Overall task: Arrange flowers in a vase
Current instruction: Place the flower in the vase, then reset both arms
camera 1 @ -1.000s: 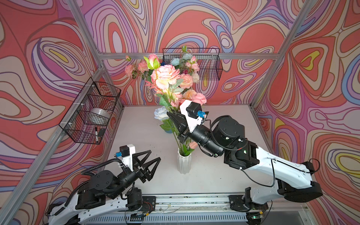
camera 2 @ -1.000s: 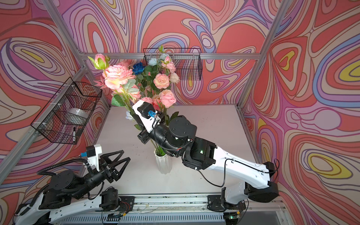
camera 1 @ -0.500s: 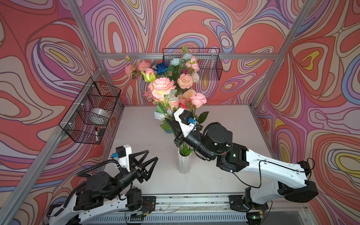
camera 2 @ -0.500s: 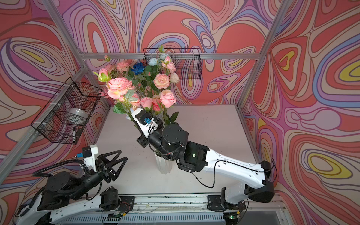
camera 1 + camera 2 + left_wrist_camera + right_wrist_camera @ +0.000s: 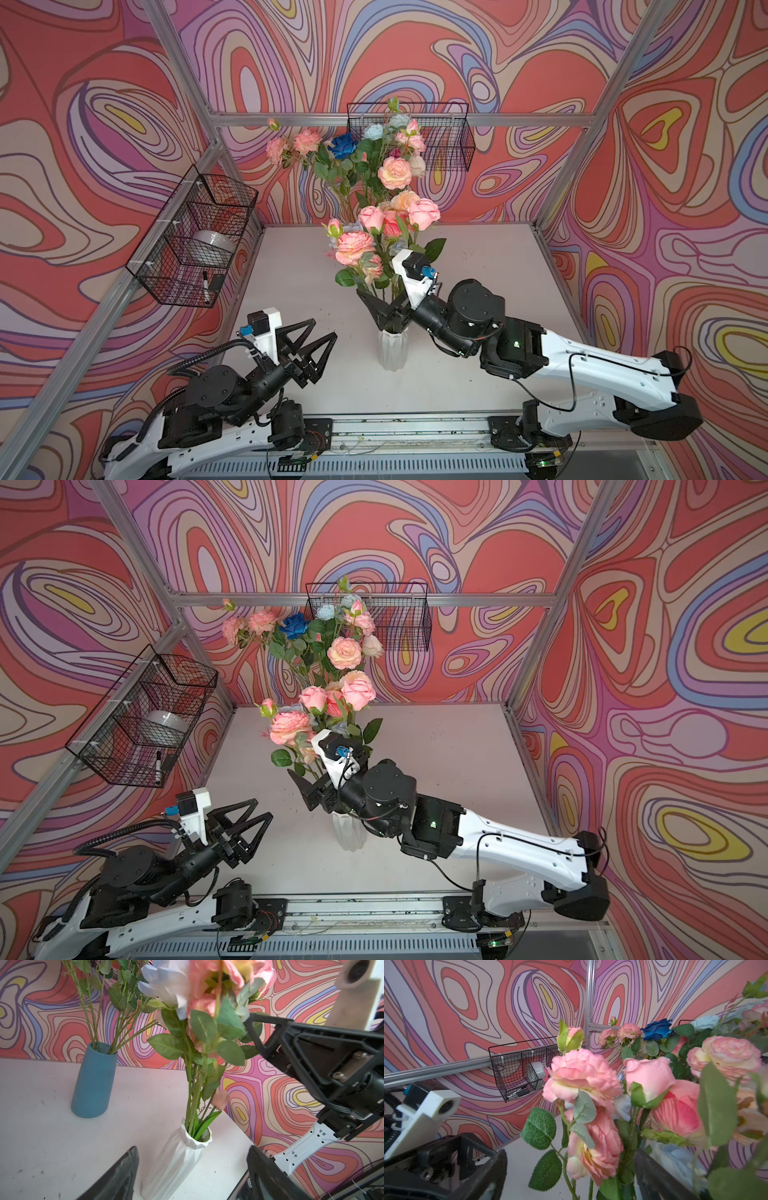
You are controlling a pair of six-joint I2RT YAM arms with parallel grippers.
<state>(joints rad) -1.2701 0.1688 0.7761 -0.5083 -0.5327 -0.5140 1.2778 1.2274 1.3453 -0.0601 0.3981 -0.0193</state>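
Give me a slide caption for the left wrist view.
Pink blooms stand in a white vase, with a blue vase farther back.

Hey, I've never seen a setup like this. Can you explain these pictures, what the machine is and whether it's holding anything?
It is a robot with two arms at a white table. Two pictures look down from two overhead cameras; the other two come from a camera on each wrist. On the table stand a white vase and, farther back, a blue vase, both holding flowers. The right hand is open, its jaws either side of the stems just above the white vase, gripping nothing. The left hand is open and empty. Wire baskets hang on the walls.
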